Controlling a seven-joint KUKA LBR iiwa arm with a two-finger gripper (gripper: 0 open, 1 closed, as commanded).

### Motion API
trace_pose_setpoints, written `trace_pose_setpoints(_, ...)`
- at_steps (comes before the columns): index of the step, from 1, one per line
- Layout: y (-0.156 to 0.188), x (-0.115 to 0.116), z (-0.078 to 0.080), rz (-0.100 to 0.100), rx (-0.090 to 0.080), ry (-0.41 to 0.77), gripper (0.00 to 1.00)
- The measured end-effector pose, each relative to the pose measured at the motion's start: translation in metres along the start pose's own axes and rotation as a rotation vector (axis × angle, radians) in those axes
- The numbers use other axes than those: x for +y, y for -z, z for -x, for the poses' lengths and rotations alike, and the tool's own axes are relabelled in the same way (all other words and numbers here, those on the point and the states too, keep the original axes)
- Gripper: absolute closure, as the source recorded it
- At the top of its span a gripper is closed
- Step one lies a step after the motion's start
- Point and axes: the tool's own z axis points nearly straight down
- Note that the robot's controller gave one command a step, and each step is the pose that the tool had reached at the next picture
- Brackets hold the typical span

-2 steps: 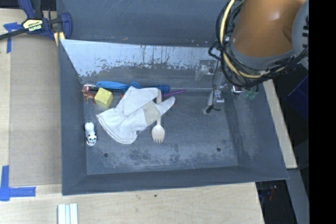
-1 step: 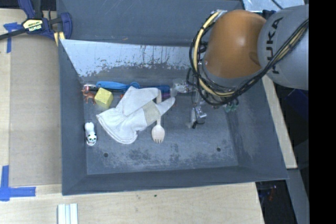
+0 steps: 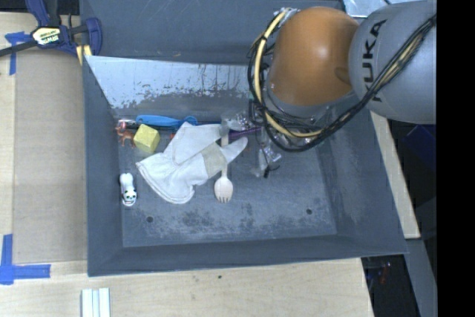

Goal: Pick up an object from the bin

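Observation:
My gripper point(image 3: 265, 162) hangs low over the bin floor right of the middle, below the arm's orange cover. Just left of it lies a crumpled white cloth point(image 3: 185, 159). A white plastic fork point(image 3: 223, 187) rests at the cloth's lower right edge, with its head toward the front. A small purple piece point(image 3: 237, 134) lies at the cloth's upper right, close to the gripper. Nothing shows between the gripper and the floor.
At the back left of the floor are a yellow block point(image 3: 147, 138) and a flat blue thing point(image 3: 165, 121), with a small orange-brown piece beside them. A little white figure point(image 3: 128, 189) stands near the left wall. The arm covers the bin's back right.

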Motion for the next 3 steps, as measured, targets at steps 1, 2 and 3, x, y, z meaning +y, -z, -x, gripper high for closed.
trace_pose_setpoints(1,-0.030,-0.006,0.018,0.004,0.007,-0.006,0.00)
trace_pose_setpoints(2,-0.090,-0.028,0.025,-0.001,-0.006,0.244,0.00)
trace_pose_setpoints(3,-0.086,-0.019,0.033,0.000,-0.009,0.097,1.00)
